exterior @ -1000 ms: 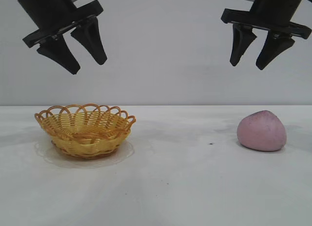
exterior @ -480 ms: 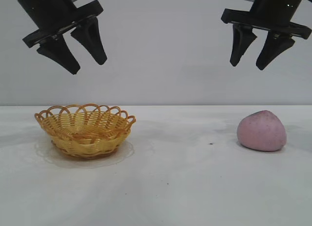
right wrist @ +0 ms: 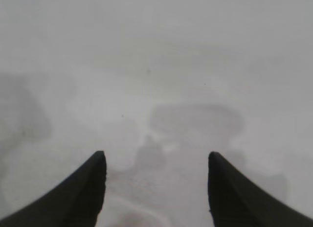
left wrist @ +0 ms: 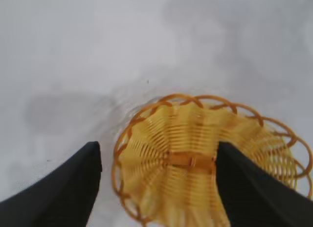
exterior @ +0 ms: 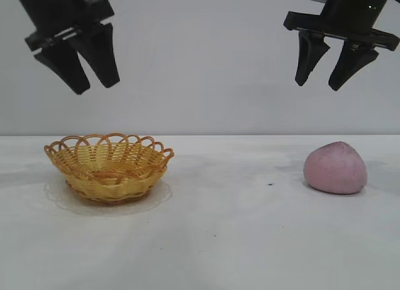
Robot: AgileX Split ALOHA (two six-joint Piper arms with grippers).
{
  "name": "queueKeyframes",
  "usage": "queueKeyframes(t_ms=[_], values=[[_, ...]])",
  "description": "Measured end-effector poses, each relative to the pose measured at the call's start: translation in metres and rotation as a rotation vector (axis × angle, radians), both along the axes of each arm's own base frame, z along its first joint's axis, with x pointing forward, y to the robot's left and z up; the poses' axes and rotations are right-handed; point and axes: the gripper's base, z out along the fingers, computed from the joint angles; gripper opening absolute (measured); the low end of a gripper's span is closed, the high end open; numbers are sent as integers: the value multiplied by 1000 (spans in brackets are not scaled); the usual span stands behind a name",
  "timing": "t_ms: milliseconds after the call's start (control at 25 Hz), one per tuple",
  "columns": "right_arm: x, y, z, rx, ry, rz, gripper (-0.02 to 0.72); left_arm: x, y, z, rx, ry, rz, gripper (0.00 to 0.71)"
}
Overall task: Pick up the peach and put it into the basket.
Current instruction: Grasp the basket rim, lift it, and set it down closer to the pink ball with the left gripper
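— What's the surface like on your end?

— White table (exterior: 225, 240) against a pale wall, lightly scuffed, with a small dark speck near the middle. I have both arms hanging high over it.

— Where's your left gripper?

— My left gripper (exterior: 94, 87) hangs up in the air with its fingers spread wide and nothing between them. The basket (exterior: 109, 166) sits on the table straight below it, slightly to the inner side; from the wrist camera I see the woven bowl (left wrist: 195, 163) between the two fingertips.

— And the right one?

— My right gripper (exterior: 320, 85) is high too, fingers wide apart, holding nothing. The peach (exterior: 335, 167) rests on the table below it, just a little to its outer side, well apart from the basket.
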Motion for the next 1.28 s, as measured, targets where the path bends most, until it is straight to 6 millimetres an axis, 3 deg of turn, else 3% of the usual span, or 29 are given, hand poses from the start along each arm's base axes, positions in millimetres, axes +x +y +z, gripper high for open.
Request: queueKeyframes(t_ms=[200, 360, 600, 960, 1280], values=[[-1, 0, 0, -1, 10, 3, 446, -2, 2, 16, 120, 13, -143, 471], [-2, 0, -1, -1, 19, 6, 446, -5, -4, 14, 170, 21, -197, 471], [-2, 0, -1, -2, 25, 7, 446, 11, -20, -22, 234, 84, -243, 471], [-3, 0, -1, -3, 35, 10, 446, 40, -28, -50, 268, 143, -266, 471], [-3, 0, -1, -3, 36, 11, 446, 48, -28, -79, 301, 200, -280, 471]])
